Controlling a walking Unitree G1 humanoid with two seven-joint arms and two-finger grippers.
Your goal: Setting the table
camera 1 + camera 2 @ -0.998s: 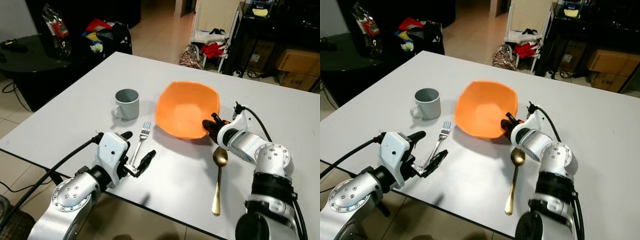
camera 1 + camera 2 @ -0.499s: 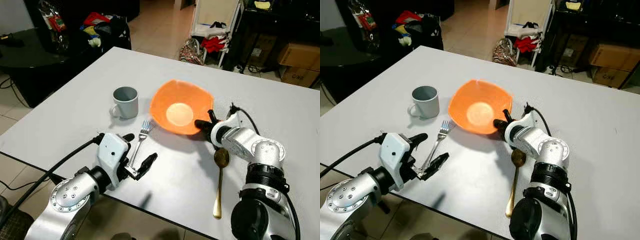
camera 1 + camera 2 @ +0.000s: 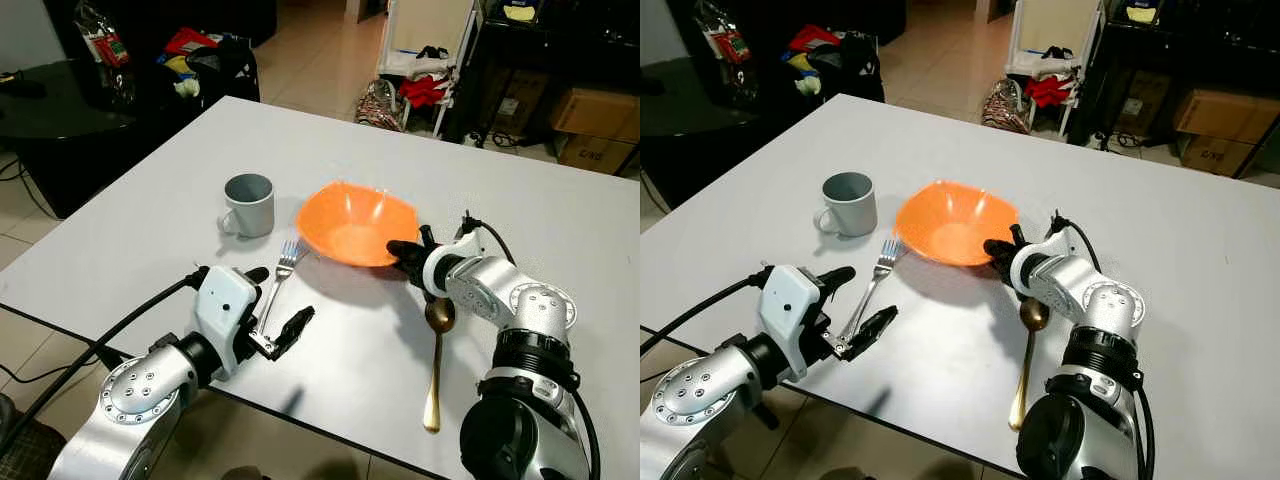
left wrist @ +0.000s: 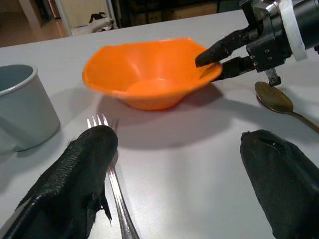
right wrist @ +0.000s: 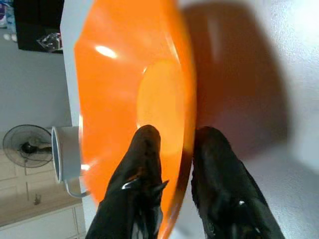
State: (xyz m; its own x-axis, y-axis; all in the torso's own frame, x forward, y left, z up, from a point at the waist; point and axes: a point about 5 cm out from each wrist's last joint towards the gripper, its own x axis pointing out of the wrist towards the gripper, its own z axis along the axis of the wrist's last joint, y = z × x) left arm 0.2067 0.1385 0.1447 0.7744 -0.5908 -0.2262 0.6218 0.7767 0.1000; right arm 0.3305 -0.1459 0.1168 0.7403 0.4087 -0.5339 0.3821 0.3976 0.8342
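An orange bowl (image 3: 352,225) sits near upright on the white table (image 3: 140,210), its base looking down on the surface. My right gripper (image 3: 402,252) is shut on the bowl's near right rim, one finger inside and one outside (image 5: 215,164). A gold spoon (image 3: 435,350) lies just right of the bowl, handle toward the front edge. A silver fork (image 3: 281,274) lies left of the bowl, and a grey mug (image 3: 249,205) stands behind the fork. My left gripper (image 3: 276,298) hovers open over the fork's handle, with its fingers (image 4: 75,179) wide apart.
The table's front edge runs close under my arms. Beyond the far left corner stands a black table (image 3: 60,110) with bags and clutter. Behind the table are a white chair with red cloth (image 3: 425,70) and cardboard boxes (image 3: 590,120).
The bowl, tilted up on its edge a second ago, has been lowered to near level in my right gripper. My left gripper has stayed put over the fork.
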